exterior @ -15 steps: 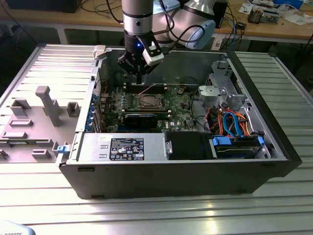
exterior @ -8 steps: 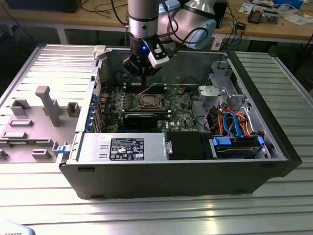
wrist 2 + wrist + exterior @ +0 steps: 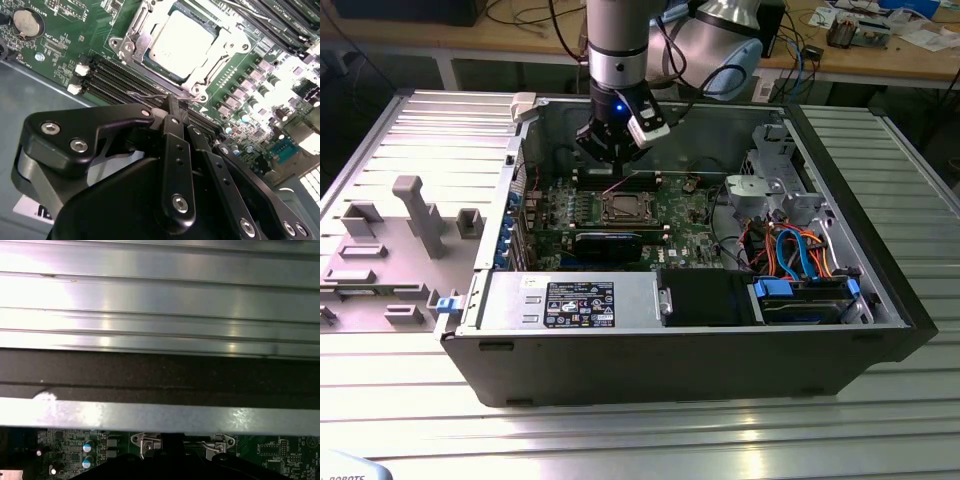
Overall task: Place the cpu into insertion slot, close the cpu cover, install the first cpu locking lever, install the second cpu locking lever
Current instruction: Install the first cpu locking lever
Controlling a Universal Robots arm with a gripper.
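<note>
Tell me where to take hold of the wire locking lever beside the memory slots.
Probably the locking lever's bent free end: it curves clear of the cpu cover, while the rest is thin wire hugging the frame. Come from above on the memory slots' side, where the gripper is.

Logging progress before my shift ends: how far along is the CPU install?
Done: the cpu is seated with the cpu cover down around it. In hand: the tool is at a wire locking lever. Left: the levers' latching, which I cannot confirm.
</note>
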